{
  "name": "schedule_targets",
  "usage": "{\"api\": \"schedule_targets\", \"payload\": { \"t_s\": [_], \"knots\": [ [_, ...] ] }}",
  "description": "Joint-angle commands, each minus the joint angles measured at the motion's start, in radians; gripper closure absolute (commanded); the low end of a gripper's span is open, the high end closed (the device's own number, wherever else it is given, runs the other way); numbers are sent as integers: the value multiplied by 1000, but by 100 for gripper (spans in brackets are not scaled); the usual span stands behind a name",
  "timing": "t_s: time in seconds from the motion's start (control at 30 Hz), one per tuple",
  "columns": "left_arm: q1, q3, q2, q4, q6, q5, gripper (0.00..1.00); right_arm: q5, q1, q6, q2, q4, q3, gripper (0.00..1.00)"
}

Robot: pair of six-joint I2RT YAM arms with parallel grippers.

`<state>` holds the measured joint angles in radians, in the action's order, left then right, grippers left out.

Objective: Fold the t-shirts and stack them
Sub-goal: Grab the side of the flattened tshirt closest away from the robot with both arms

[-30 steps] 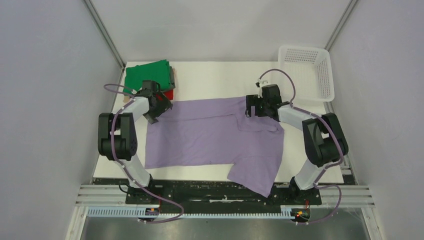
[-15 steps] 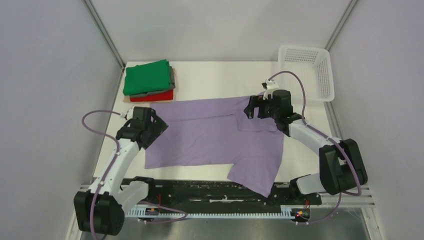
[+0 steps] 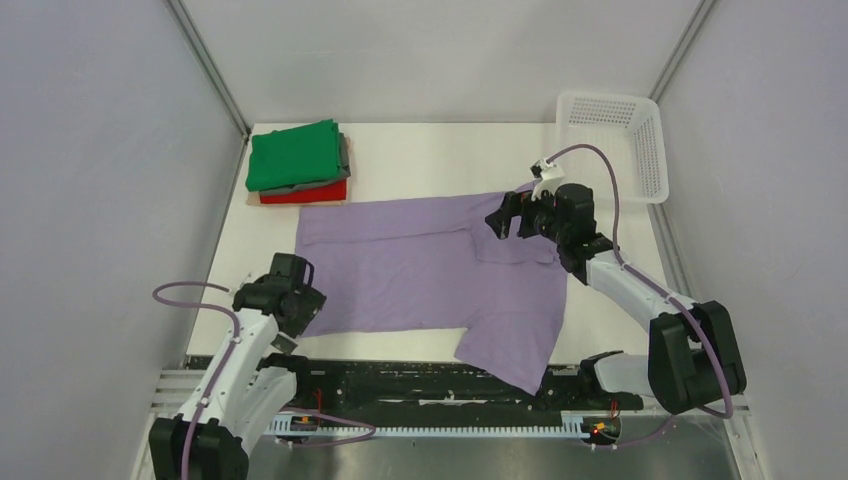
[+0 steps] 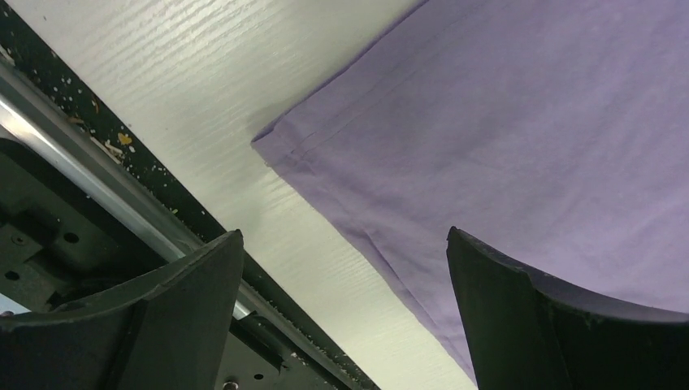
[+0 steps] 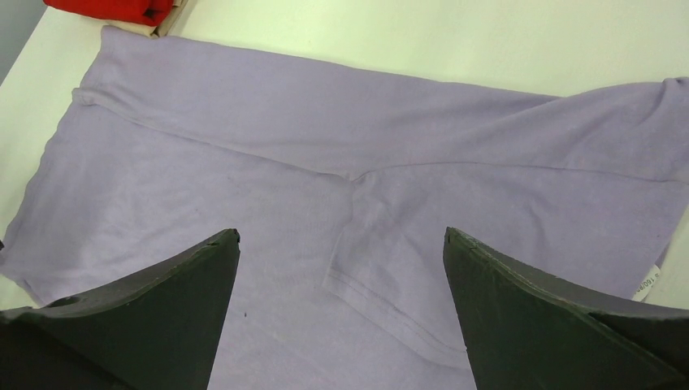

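Note:
A large lavender t-shirt [image 3: 420,265] lies spread flat across the table, one part hanging over the near edge. My left gripper [image 3: 300,310] is open and empty, hovering over the shirt's near left corner [image 4: 268,142]; its jaws [image 4: 343,234] straddle the hem and bare table. My right gripper [image 3: 503,222] is open and empty above the shirt's far right part, where a sleeve seam [image 5: 382,301] lies between its jaws [image 5: 340,231]. A folded stack sits at the far left: green t-shirt [image 3: 293,155] on top, grey [image 3: 345,152] under it, then red [image 3: 305,193], beige at the bottom.
A white mesh basket [image 3: 612,112] stands at the far right corner. The black and metal rail [image 4: 73,203] runs along the table's near edge, close to the left gripper. Bare white table [image 3: 440,160] lies behind the shirt.
My left arm has swung from the shirt's far left corner by the stack down to its near left corner. My right gripper has risen. The shirt lies still.

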<state>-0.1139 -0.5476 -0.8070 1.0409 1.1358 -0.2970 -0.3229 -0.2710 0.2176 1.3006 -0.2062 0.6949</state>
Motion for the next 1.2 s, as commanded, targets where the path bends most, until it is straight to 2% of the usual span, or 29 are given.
{"api": "schedule_targets", "payload": {
  "t_s": [0.0, 0.27, 0.37, 0.43, 0.53, 0.63, 0.73, 0.87, 0.93, 1.1, 1.17],
  "knots": [
    [-12, 20, -19, -4, 118, 33, 1, -9, 12, -6, -36, -39, -17, 2],
    [-29, 74, -90, -84, 197, 40, 4, -1, 28, -20, -52, -41, -27, 2],
    [-32, 103, -117, -122, 237, 53, 10, -2, 35, -21, -48, -42, -26, 2],
    [-35, 94, -121, -119, 246, 25, 16, -16, 35, -18, -38, -42, -22, 2],
    [-35, 94, -121, -112, 282, -23, 32, -26, 39, -17, -28, -41, -23, 2],
    [-35, 84, -129, -111, 310, -85, 42, -18, 48, -21, -34, -33, -25, 2],
    [-35, 81, -161, -135, 314, -111, 47, -11, 55, -26, -44, -32, -29, 2],
    [-33, 116, -241, -263, 304, -94, 52, -4, 62, -33, -56, -21, -34, 2],
    [-33, 105, -314, -288, 291, -67, 62, 6, 64, -31, -59, -15, -33, 2],
    [-33, 37, -413, -257, 256, -91, 97, 47, 70, -19, -88, 10, -35, 2],
    [-33, 26, -414, -266, 228, -88, 98, 55, 72, 6, -92, -5, -32, 2]
  ]
}}
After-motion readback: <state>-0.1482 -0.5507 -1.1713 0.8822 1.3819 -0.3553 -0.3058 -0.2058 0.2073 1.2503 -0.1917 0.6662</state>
